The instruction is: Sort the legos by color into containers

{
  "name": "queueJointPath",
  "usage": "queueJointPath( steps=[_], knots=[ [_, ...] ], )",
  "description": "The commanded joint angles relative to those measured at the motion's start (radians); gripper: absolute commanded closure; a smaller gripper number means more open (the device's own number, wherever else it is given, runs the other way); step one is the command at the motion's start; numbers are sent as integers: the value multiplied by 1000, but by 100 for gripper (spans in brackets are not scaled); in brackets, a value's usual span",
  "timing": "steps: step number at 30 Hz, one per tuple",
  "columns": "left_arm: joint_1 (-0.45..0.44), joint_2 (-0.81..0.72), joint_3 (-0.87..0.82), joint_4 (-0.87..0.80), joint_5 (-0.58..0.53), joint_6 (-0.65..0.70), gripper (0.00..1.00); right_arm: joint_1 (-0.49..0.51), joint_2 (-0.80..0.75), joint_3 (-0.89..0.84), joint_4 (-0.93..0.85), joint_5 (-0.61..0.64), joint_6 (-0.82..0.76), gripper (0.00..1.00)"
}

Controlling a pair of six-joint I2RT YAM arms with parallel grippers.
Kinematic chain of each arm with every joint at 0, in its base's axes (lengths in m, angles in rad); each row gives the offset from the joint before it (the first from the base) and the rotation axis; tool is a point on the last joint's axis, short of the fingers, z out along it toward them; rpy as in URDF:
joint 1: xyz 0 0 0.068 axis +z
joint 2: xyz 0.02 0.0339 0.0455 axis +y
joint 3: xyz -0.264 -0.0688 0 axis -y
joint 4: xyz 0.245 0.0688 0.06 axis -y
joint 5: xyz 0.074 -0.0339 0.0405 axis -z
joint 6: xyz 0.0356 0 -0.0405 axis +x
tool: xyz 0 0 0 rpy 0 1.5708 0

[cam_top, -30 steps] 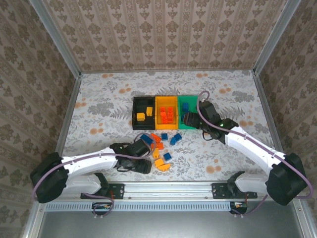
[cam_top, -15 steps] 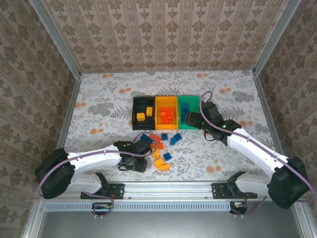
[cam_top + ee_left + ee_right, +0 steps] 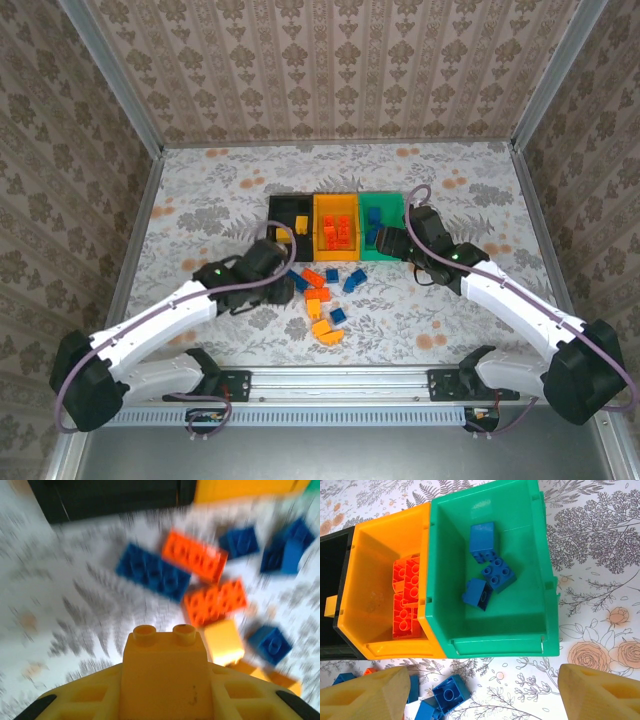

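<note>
Legos [image 3: 314,278] sit loose on the bench [image 3: 200,200], just nearside of the bins [image 3: 336,199]. We've got the left pincer [image 3: 165,700] clamped on a yellow brick [image 3: 165,665]. The right pincer [image 3: 480,692] gapes wide, empty, above the near rim of the green bin [image 3: 546,570].

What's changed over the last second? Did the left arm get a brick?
Left gripper closed on a yellow brick, lifted from the loose pile and swung toward the black bin. Right gripper stayed open by the green bin; the bin row did not shift.
</note>
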Motion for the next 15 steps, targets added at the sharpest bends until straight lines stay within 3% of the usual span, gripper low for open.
queueJointPath(
  steps=[1,12,15],
  knots=[
    [80,67,95,65,-29,117,64,-6,-13,-15,-19,19,21,21],
    [235,560,422,202,-24,187,64,-6,-17,-27,-33,12,14,21],
    [244,638,484,196,-26,189,57,-6,-25,-36,-39,-12,4,21]
  ],
)
